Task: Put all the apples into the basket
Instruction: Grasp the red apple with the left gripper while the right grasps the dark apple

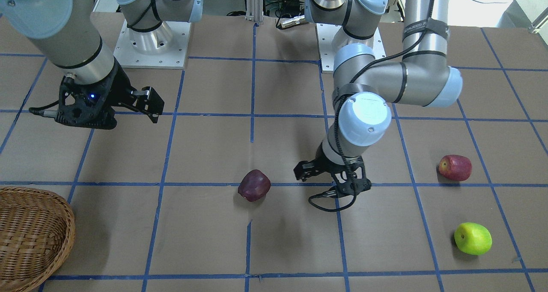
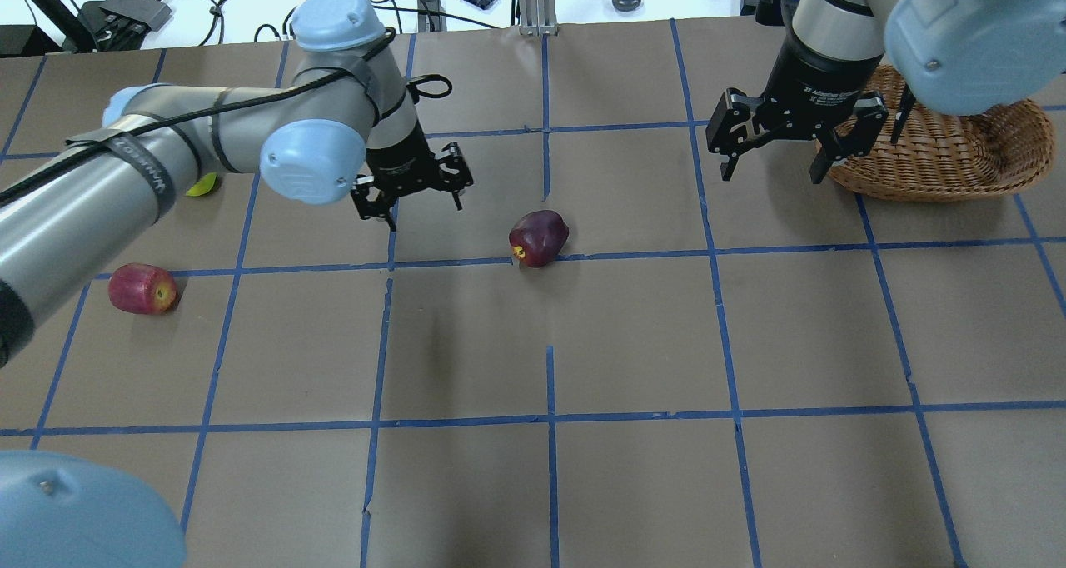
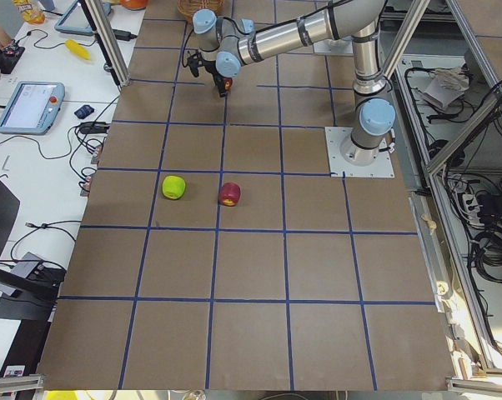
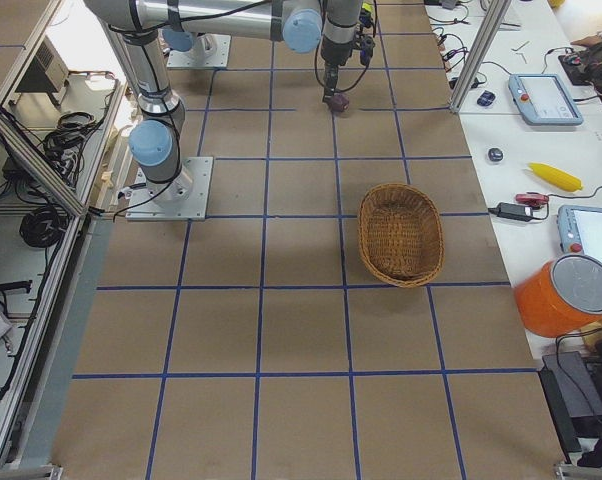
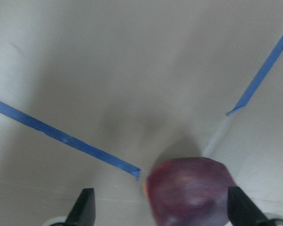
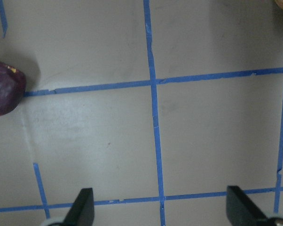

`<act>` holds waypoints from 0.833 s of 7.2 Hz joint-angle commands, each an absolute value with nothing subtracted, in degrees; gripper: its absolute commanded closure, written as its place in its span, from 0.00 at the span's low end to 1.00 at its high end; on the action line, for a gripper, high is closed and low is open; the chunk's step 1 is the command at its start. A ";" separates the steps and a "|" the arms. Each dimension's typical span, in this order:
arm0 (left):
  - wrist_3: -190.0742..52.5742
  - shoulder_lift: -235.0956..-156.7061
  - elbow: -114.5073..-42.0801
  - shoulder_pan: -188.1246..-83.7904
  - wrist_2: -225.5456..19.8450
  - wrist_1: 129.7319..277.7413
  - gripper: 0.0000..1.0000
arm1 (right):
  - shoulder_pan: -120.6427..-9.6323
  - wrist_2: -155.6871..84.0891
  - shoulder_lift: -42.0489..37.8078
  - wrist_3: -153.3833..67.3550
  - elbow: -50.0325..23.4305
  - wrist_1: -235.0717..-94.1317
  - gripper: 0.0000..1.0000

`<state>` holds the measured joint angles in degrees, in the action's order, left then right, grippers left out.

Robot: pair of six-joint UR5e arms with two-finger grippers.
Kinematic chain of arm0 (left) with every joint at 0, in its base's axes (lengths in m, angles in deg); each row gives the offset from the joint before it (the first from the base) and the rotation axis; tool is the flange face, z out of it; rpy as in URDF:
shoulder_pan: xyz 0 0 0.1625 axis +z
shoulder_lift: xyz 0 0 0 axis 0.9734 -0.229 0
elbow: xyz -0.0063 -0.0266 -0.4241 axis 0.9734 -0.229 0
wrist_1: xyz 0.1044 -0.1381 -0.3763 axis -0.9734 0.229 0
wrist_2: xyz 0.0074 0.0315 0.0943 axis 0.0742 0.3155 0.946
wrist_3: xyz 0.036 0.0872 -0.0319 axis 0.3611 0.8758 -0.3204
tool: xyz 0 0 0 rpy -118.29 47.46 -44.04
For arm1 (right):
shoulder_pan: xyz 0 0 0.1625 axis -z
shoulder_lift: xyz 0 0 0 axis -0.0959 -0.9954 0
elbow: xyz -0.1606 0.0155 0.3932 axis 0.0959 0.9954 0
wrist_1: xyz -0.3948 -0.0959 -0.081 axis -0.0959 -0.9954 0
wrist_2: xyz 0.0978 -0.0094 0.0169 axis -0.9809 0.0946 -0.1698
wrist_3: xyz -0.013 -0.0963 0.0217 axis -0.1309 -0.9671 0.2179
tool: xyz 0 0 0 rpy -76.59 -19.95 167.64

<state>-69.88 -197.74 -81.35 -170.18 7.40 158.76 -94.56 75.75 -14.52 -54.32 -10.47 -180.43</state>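
- Maroon apple [image 2: 540,237] on worktop [image 2: 633,343], overhead frame centre, just lower-right of left claw [image 2: 423,206]; claw wide, empty.
- Right claw [image 2: 773,168] wide, empty, farther off, by basket [image 2: 958,172] upper right.
- Left arm nearer.

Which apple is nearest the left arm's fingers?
The dark purple apple, lying just ahead of the left fingers; the red apple and green apple sit farther away.

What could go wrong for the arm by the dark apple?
The purple apple is round and loose; a nudge from the open left end effector might roll it away. The basket sits far across, beside the right end effector, so the carry there might collide with it.
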 commanded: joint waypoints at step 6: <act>-5.21 -198.97 -83.38 -139.80 24.40 158.22 0.00 | -111.58 73.01 3.42 -13.10 -10.13 -204.72 0.00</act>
<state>-13.92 -197.16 -82.24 -143.06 22.82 160.11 -109.51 73.90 1.53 -21.29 -10.05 -201.71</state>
